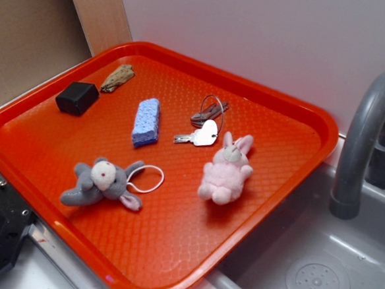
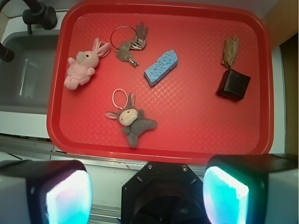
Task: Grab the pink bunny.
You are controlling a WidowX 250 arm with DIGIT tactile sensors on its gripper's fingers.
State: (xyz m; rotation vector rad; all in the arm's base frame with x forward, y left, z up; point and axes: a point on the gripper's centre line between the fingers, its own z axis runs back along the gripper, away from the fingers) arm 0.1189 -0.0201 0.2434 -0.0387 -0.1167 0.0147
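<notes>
The claw point(image 2: 147, 193) hangs high with its pads wide apart, gripping nothing — the reach hasn't begun. Past the grey plush point(image 2: 131, 119), the bunny point(image 2: 83, 66) lies on the tray point(image 2: 196, 133) at about ten o'clock, beside the keys point(image 2: 127, 48). Next it must swing left, forward and down. Only the exterior view shows the faucet point(image 1: 368, 140) fully — no claw there.

I saw the red tray point(image 2: 261, 93) sitting beside the sink point(image 2: 23, 79). On it lay the pink bunny point(image 2: 83, 65), keys point(image 2: 127, 46), a blue sponge point(image 2: 161, 67), a grey plush animal point(image 2: 133, 121), a black block point(image 2: 232, 85) and a brown scrap point(image 2: 230, 50).
</notes>
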